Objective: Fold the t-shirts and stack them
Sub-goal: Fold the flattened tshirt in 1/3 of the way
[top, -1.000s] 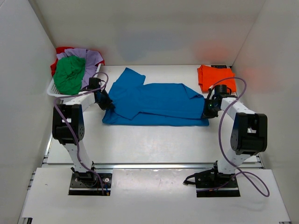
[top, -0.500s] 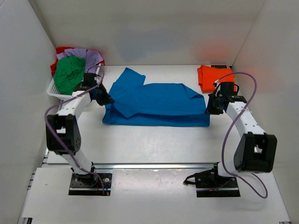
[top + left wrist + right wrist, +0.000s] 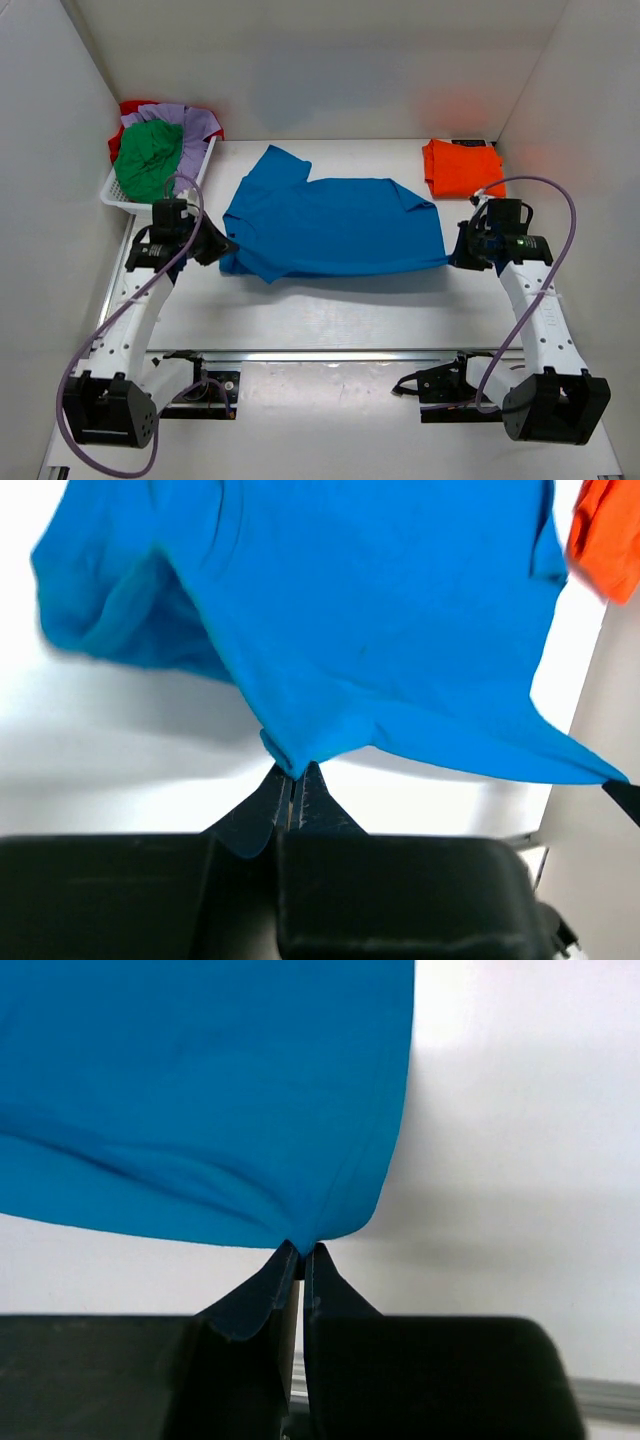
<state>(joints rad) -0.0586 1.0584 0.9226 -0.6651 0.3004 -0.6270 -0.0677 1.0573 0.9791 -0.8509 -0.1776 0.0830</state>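
White table (image 3: 330,310) | blue t-shirt (image 3: 330,225) stretched, near edge lifted | my left fingers (image 3: 275,798) pinched shut on one corner | my right fingers (image 3: 283,1272) likewise on other

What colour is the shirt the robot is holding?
The soft cloth t-shirt is bright blue, clearest in the top external view.

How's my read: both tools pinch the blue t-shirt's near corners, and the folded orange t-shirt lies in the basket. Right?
Not quite. The top external view shows the orange t-shirt on the table at far right, not in the basket. The left tool and right tool do pinch near corners of the blue t-shirt.
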